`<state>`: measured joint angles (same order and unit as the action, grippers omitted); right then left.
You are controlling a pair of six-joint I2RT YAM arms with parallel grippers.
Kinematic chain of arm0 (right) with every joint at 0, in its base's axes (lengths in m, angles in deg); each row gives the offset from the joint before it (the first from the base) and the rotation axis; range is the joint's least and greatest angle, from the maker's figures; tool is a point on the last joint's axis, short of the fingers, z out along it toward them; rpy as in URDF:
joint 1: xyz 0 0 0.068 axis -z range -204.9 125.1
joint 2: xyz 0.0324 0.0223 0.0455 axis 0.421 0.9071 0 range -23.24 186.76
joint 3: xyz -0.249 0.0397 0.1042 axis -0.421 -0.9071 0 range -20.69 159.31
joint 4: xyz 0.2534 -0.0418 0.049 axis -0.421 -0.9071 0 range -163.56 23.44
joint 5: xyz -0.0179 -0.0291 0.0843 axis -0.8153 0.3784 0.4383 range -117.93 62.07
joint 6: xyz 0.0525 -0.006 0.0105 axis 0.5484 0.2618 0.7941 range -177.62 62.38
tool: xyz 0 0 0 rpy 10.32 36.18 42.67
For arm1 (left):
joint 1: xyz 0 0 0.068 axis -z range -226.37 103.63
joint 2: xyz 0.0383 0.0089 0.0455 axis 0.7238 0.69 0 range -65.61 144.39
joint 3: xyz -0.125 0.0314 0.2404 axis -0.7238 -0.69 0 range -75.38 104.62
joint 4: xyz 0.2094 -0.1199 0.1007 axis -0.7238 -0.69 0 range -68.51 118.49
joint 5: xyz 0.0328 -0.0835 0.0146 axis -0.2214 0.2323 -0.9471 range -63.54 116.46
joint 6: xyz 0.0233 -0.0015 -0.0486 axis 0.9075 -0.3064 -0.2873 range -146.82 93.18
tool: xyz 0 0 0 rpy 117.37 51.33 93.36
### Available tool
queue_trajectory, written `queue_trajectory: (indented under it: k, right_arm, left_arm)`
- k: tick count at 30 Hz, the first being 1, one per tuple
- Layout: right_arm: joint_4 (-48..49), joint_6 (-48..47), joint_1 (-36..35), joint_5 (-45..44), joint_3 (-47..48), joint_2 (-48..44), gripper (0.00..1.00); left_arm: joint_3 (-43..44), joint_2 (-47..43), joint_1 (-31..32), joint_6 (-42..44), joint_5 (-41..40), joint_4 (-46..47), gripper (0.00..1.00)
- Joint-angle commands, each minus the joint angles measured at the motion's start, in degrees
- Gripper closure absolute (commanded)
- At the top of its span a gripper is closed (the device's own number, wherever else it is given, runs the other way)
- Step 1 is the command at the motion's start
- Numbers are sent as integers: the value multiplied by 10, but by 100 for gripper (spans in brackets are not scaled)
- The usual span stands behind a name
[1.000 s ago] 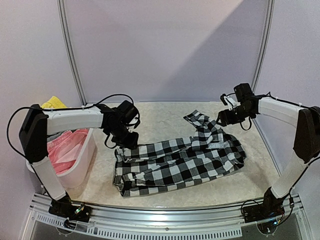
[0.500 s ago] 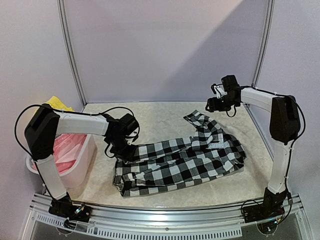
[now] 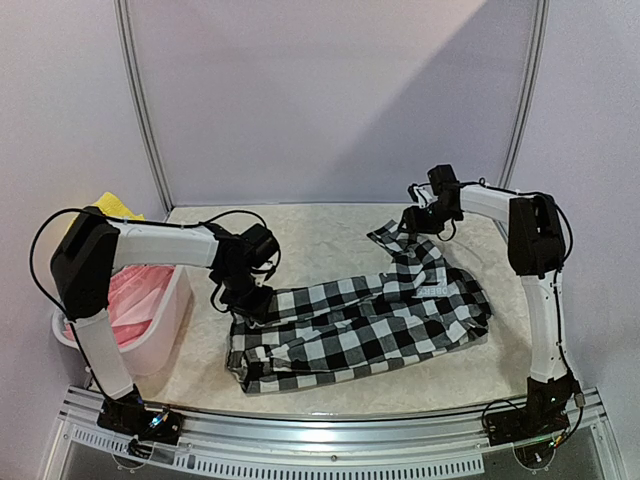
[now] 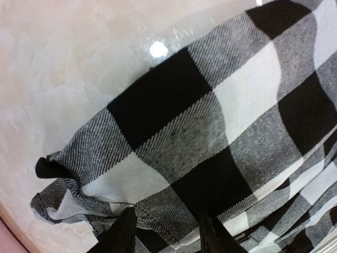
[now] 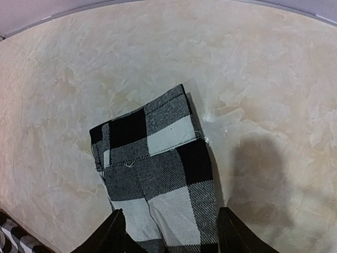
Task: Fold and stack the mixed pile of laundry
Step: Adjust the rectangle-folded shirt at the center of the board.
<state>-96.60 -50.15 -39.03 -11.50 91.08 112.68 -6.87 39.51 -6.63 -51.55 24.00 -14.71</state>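
The black-and-white checked shirt (image 3: 360,325) lies spread across the table, one sleeve reaching back to a cuff (image 3: 388,236). My left gripper (image 3: 249,297) is down on the shirt's back left corner. In the left wrist view its jaws (image 4: 166,216) stand apart astride the hemmed edge of the checked shirt (image 4: 210,126), which lies flat between them. My right gripper (image 3: 409,222) hovers just right of the cuff. In the right wrist view it (image 5: 169,211) is open, fingers on either side of the sleeve (image 5: 152,158) below. A pink garment (image 3: 130,300) and a yellow one (image 3: 112,206) sit in the basket.
A white plastic basket (image 3: 172,318) stands at the table's left edge beside the left arm. Bare marbled tabletop (image 3: 320,235) lies behind the shirt. A metal rail (image 3: 330,425) runs along the near edge, and enclosure walls close in the back and sides.
The right arm has swung left and back from the shirt's right side to the sleeve cuff, its jaws narrowing somewhat. The left gripper has sunk slightly onto the shirt's corner.
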Motion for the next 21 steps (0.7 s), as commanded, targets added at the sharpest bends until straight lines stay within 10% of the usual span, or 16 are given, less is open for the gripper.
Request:
queue_trajectory:
  k: [1, 21]
  right_arm:
    - [-8, 19, 7, 28, 39, 39, 43]
    - [-4, 50, 11, 81, 60, 45, 100]
  left_arm:
    - [34, -12, 2, -14, -9, -35, 59]
    - [96, -50, 2, -17, -44, -79, 52]
